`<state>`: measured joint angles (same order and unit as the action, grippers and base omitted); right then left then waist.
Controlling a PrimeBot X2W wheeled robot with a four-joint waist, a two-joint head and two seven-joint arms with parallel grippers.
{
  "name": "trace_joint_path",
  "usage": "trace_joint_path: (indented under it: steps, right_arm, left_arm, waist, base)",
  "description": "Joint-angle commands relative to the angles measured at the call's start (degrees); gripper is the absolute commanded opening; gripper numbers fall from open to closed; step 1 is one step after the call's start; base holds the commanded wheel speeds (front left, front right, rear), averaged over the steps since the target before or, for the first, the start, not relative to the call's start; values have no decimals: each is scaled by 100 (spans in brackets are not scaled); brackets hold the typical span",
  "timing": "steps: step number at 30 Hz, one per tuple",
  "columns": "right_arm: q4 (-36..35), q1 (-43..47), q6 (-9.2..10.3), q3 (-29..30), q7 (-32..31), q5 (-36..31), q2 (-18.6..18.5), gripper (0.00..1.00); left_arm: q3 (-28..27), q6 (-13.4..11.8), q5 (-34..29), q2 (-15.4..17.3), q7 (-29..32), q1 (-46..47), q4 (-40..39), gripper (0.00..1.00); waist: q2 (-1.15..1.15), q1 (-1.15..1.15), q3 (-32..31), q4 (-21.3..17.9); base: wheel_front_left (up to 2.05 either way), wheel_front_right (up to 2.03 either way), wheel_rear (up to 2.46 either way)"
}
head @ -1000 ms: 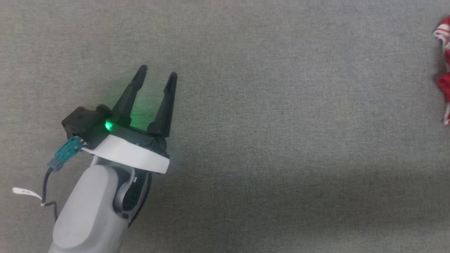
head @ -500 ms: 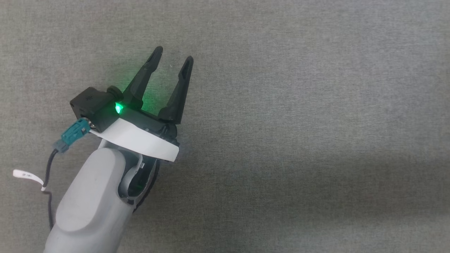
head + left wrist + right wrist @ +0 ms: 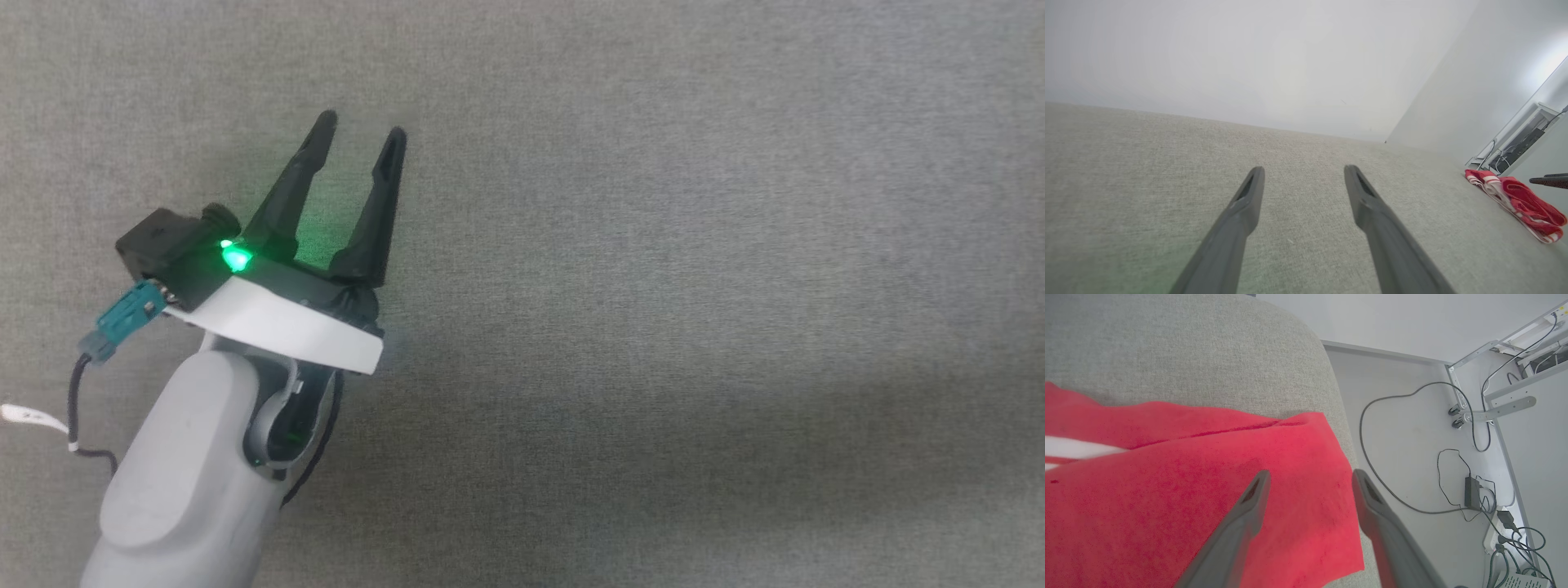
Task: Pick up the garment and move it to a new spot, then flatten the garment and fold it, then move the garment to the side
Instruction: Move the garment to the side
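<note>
Lying folded at the left wrist view's right edge, the garment (image 3: 1515,200) runs upper left to lower right, seemingly along the edge of the grey surface (image 3: 1167,183). The left gripper (image 3: 361,126) stands wide and empty. The right gripper (image 3: 1310,477), equally spread, hangs over its red cloth.

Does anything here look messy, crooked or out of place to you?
Nothing looks damaged. The folded red garment lies right by the rounded edge of the grey surface, one corner close to hanging over the floor, where loose cables sprawl.
</note>
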<state>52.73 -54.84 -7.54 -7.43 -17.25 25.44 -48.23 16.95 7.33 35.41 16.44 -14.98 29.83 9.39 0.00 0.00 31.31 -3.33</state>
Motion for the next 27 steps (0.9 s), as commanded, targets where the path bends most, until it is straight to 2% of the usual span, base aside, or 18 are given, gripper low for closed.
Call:
trace_joint_path:
  steps: [1,12,27]
  right_arm:
    - [39,-75,12,-32,77,20,53,100]
    - [-346,47,11,-341,634,580,526,100]
    - [-1407,1152,11,-1010,2120,1047,1058,100]
  left_arm:
    - [-39,14,2,50,-25,-93,-19,100]
    - [-334,14,175,206,-25,-485,-235,100]
    - [-1638,14,-642,27,-26,-1822,-522,100]
  waist:
    - [0,0,-93,-50]
    - [0,0,-610,-113]
    - [0,0,-1755,86]
  base:
    - [0,0,0]
    - [0,0,0]
    - [0,0,0]
